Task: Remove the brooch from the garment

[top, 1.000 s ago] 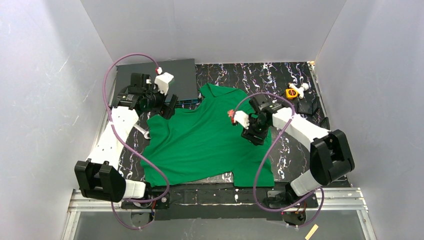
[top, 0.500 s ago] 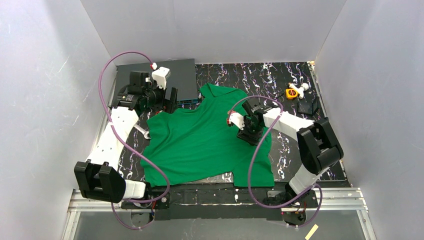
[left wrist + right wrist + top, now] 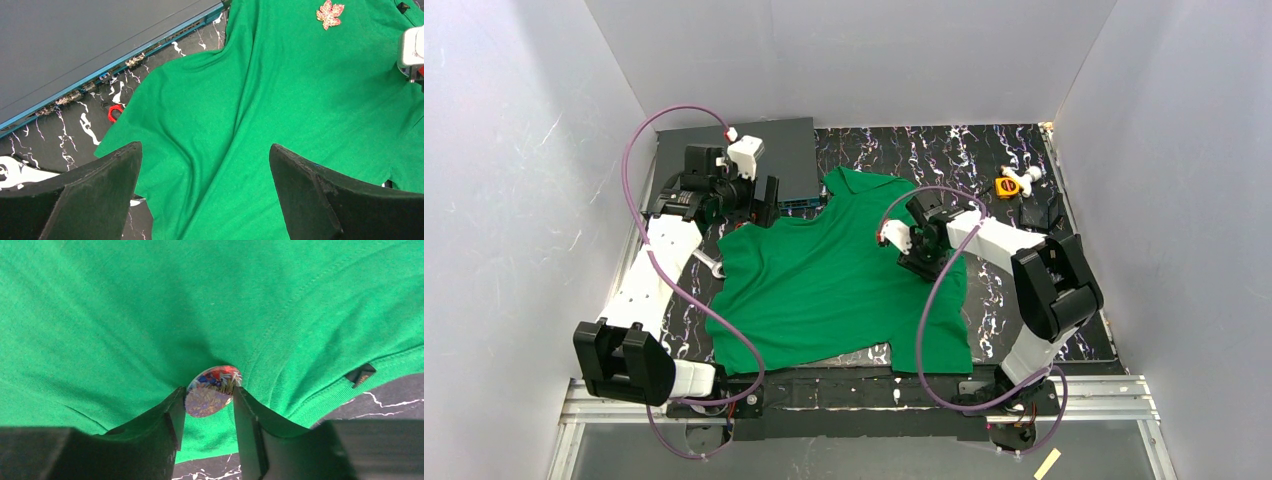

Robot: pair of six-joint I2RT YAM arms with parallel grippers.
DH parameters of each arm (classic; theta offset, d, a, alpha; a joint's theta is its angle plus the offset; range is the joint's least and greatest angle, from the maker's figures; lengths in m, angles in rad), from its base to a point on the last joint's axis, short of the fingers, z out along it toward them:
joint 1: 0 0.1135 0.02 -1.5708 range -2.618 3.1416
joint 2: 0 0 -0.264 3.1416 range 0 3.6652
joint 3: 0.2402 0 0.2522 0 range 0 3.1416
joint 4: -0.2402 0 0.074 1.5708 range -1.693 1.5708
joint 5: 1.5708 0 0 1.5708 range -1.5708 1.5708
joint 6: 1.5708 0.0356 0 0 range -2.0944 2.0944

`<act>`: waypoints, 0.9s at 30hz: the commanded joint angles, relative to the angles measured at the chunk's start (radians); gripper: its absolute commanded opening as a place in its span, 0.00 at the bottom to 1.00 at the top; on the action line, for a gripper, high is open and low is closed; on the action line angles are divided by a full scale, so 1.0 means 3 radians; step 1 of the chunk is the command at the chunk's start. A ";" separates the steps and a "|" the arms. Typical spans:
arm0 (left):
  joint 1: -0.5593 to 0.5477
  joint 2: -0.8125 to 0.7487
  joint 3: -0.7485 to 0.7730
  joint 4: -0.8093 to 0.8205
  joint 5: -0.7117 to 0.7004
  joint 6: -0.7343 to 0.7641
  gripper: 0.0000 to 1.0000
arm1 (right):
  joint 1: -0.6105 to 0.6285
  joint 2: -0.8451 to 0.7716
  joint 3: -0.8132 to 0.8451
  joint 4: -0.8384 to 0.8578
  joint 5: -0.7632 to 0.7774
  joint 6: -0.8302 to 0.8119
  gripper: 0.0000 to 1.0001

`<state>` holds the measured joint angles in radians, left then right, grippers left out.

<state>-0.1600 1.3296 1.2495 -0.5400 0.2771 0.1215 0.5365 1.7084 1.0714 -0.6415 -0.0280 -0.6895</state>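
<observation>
Mid-table toward the far edge, a leaf-shaped ornament sits on the shirt (image 3: 824, 280) chest, close to the right arm's wrist. Right gripper (image 3: 207, 390) is clamped on the brooch, a small shiny disc (image 3: 215, 385), against the fabric. Left gripper (image 3: 205, 150) hangs over the sleeve near the far-left corner, fingers wide apart, holding nothing. Grey box (image 3: 75, 45) and wrench (image 3: 12, 172) lie beside that sleeve.

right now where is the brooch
Right wrist view, just below the middle: the brooch lies on the garment, between the right gripper's fingers.
</observation>
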 commanded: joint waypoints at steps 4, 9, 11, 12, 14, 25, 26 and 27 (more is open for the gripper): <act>-0.0003 -0.0081 0.0003 -0.0015 0.0100 0.0035 0.98 | -0.0142 0.0017 0.0291 -0.0093 -0.0038 0.0057 0.47; -0.0003 -0.0049 0.0016 -0.0015 0.0131 0.0044 0.98 | -0.0229 0.0013 0.0344 -0.0122 -0.0064 0.0041 0.44; -0.0004 -0.0022 0.0034 -0.0018 0.0165 0.0042 0.98 | -0.0295 0.0064 0.0405 -0.0200 -0.0136 0.0022 0.38; -0.0009 -0.0008 0.0042 -0.0025 0.0175 0.0038 0.98 | -0.0370 0.0065 0.0453 -0.0257 -0.0211 0.0013 0.36; -0.0009 0.0013 0.0040 -0.0036 0.0193 0.0026 0.98 | -0.0458 0.0034 0.0497 -0.0363 -0.0334 -0.0042 0.33; -0.0053 -0.0004 -0.0189 -0.0003 0.1432 0.0180 0.98 | -0.0581 0.0022 0.0622 -0.0631 -0.0909 -0.0213 0.01; -0.0069 -0.0017 -0.0268 0.0067 0.1594 0.0181 0.98 | -0.0586 0.0011 0.0625 -0.0633 -0.0943 -0.0212 0.01; -0.0093 -0.0027 -0.0356 0.0172 0.1724 0.0169 0.98 | -0.0587 0.0007 0.0637 -0.0638 -0.0976 -0.0215 0.01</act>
<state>-0.1692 1.3502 1.2163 -0.5213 0.5354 0.1448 0.3687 1.7275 1.2224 -0.8104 -0.2443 -0.7368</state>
